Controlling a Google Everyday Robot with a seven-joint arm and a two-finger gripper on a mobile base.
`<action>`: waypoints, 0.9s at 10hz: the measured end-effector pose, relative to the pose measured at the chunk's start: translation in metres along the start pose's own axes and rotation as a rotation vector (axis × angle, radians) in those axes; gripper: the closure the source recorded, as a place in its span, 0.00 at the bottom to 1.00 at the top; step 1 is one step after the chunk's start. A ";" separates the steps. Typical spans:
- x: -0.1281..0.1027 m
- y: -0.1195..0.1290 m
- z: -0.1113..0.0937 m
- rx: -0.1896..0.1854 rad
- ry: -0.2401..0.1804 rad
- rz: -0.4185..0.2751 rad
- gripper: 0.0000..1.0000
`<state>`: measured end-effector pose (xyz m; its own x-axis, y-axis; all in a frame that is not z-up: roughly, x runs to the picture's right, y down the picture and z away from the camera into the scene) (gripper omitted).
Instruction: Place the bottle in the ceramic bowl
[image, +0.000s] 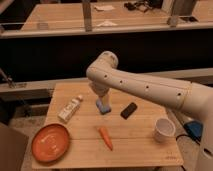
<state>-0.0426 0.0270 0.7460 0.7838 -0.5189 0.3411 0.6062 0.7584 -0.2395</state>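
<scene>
- My end effector (102, 101) hangs at the back of the worktop (137, 147), right over a small blue block (104, 107). Its jaws are spread wide and I see nothing in them.
- The bottle (70, 109) lies on its side at the left of the worktop, cap pointing away from me, just left of the end effector. It touches nothing else, so I judge there is room to come at it from above.
- The bowl (50, 142) sits at the front left corner, near the bottle and bare inside. I read that as a short carry toward me.
- A carrot (105, 138), a black bar (128, 110) and a white cup (164, 130) lie to the right, well apart from that path.
- The bottle carries a pale label, but I can read no writing or brand on it or anywhere else.
</scene>
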 end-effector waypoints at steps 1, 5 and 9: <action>-0.006 -0.006 0.003 0.005 -0.005 -0.023 0.20; -0.013 -0.019 0.015 0.016 -0.013 -0.081 0.20; -0.020 -0.030 0.026 0.025 -0.023 -0.139 0.20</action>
<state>-0.0799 0.0251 0.7698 0.6890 -0.6105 0.3907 0.7050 0.6896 -0.1657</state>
